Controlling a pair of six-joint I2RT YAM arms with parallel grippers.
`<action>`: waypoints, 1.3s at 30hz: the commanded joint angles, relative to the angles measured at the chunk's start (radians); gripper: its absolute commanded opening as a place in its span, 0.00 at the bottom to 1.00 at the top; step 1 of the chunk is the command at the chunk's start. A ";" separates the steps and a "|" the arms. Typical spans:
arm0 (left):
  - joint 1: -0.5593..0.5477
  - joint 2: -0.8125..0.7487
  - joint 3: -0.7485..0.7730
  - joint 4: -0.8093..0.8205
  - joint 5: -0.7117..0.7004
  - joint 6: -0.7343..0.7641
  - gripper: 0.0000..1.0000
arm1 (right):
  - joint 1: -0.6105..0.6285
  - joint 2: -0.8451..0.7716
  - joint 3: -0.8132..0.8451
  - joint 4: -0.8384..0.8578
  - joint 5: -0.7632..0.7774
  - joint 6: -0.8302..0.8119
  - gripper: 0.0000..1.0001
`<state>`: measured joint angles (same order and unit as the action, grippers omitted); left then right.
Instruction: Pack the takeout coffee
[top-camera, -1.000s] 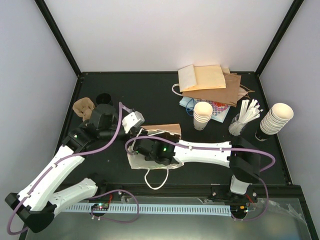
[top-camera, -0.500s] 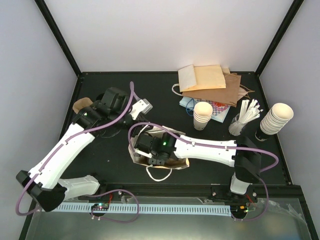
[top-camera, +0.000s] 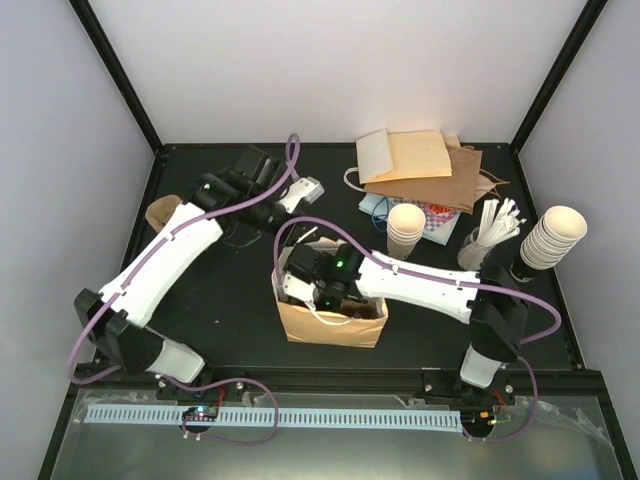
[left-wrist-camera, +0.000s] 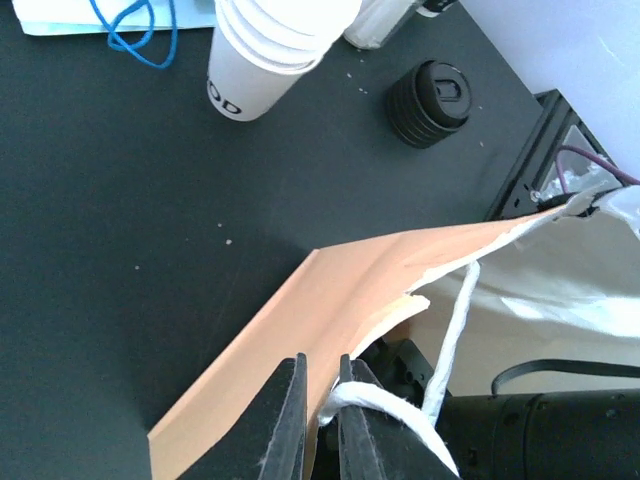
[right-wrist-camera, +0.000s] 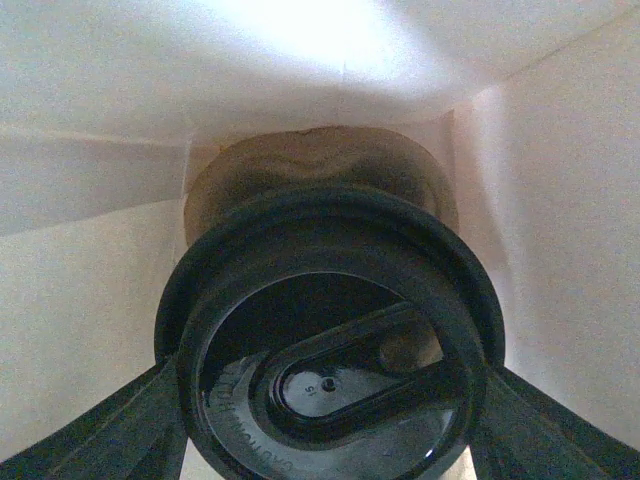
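The brown paper bag (top-camera: 332, 324) stands upright in the middle of the table. My left gripper (top-camera: 306, 191) is behind it and above it. In the left wrist view it (left-wrist-camera: 322, 405) is shut on the bag's rim (left-wrist-camera: 300, 320), and the white cord handle (left-wrist-camera: 455, 330) loops over one finger. My right gripper (top-camera: 303, 288) reaches into the bag's open top. In the right wrist view it (right-wrist-camera: 330, 410) is shut on the takeout coffee (right-wrist-camera: 330, 350), whose black lid fills the view. A brown pulp tray (right-wrist-camera: 320, 160) lies below the cup inside the bag. In the top view the cup is hidden.
Flat paper bags (top-camera: 420, 165) lie at the back. A stack of lidless cups (top-camera: 405, 230) stands right of the bag, with a straw jar (top-camera: 485, 240) and a second cup stack (top-camera: 552, 235) beyond. A black lid stack (left-wrist-camera: 430, 100) is there too. A pulp tray (top-camera: 160, 212) sits far left.
The bag has shifted and tilted. My left gripper has moved back and to the right with the rim. My right gripper has stayed inside the bag.
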<state>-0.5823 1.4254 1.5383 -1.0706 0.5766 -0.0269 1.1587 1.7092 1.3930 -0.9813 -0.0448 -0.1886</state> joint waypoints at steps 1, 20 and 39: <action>-0.003 0.081 0.089 -0.090 0.090 0.015 0.13 | -0.067 0.077 0.049 -0.011 -0.129 -0.025 0.52; 0.022 0.063 0.132 -0.122 0.122 0.054 0.13 | 0.014 0.049 -0.107 0.043 -0.059 0.059 0.55; 0.024 0.051 0.104 -0.127 0.106 0.051 0.13 | 0.062 0.180 -0.086 -0.091 0.086 0.098 0.54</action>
<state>-0.5514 1.5024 1.6447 -1.1660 0.6518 0.0158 1.1625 1.7576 1.4090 -0.9794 -0.0566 -0.1242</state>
